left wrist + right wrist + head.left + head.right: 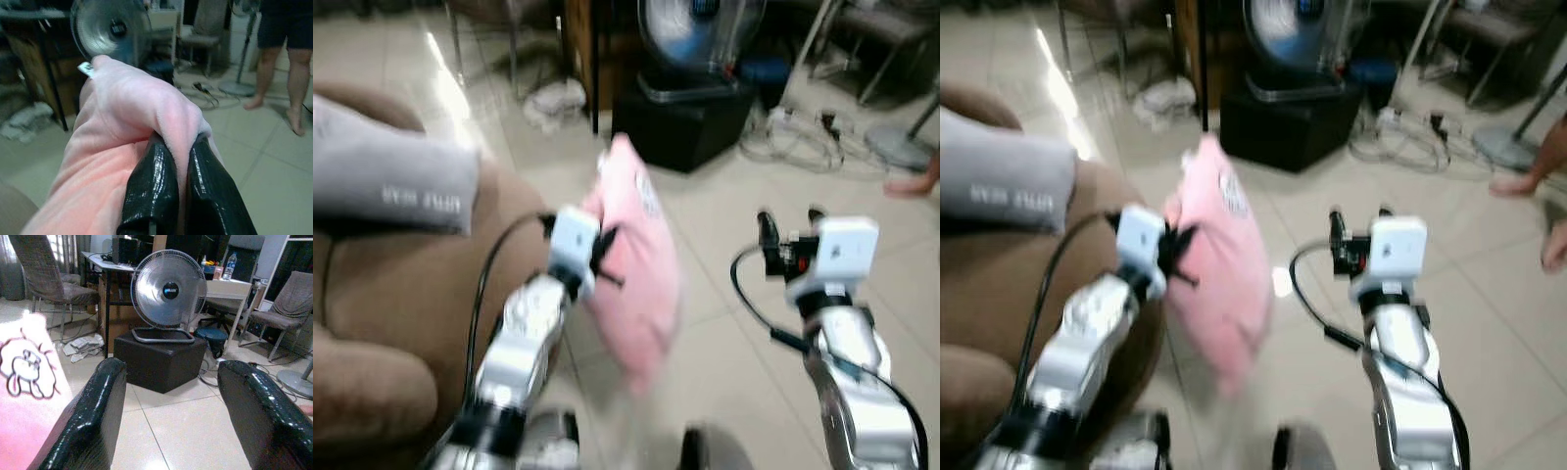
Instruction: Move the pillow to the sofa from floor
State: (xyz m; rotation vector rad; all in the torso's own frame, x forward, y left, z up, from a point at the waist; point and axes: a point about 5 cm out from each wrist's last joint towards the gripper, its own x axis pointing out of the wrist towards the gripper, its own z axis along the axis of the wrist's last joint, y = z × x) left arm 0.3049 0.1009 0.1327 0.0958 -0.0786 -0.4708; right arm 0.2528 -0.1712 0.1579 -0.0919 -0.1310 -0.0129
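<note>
Now | left gripper [182, 188] pinching pillow [631, 259] | beside sofa [401, 294]

— What kind of place is this?

— It looks like a living room in a home. On the near left is a brown soft sofa [401, 294], and the floor is of pale glossy tiles [744, 323].

— Anything more?

— Far away a round silver electric fan [167, 291] stands on a black box [161, 357], near grey fabric chairs [54, 281] and a white table [230, 286].
</note>
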